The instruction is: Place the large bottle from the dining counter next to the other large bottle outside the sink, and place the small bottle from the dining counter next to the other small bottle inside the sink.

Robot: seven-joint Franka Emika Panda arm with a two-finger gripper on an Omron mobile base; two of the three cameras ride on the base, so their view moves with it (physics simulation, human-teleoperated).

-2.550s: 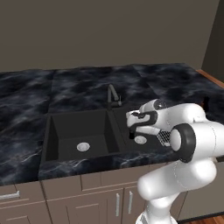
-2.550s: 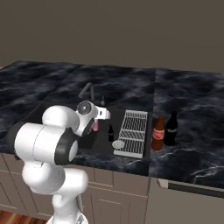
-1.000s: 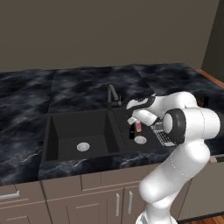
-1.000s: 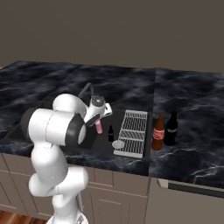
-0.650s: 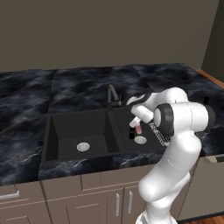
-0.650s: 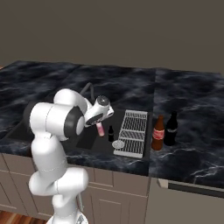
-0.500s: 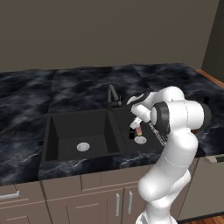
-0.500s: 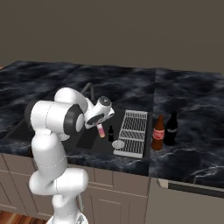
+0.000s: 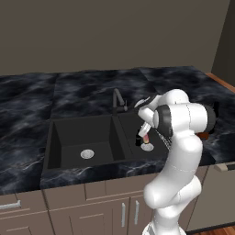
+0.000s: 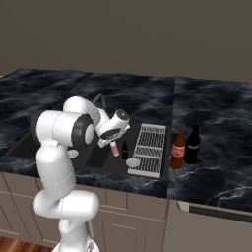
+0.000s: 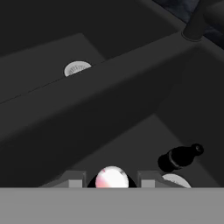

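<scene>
Over the right basin of the sink (image 9: 59, 137), gripper (image 10: 113, 143) reaching down from the arm, closed on the small pink bottle (image 10: 114, 148), held by its upper part with the body hanging free below the fingers so it can be set down upright. Seen from the hand camera, pale pink bottle (image 11: 111, 178) wedged between the two finger tips, jaws only as far apart as the bottle is wide. Just beside it on the basin floor, the tiny dark bottle (image 10: 124, 149), standing near a round silver drain (image 10: 133, 162); the same dark bottle (image 11: 179, 157) close off to one side in the hand view, which explains the aim at this corner: pink one meant to land next to its match. Apparently still clear of the basin floor, though hard to judge from these angles. On the counter outside the sink, beyond the drying rack (image 10: 149, 149), the brown red-labelled bottle (image 10: 177, 150) standing just beside the tall black bottle (image 10: 192, 144), paired as the task asks, so that half looks settled. Left to do, by this reading: lower, release, withdraw without knocking the dark neighbour. Faucet (image 9: 118, 100) behind the divider, well out of the way.
</scene>
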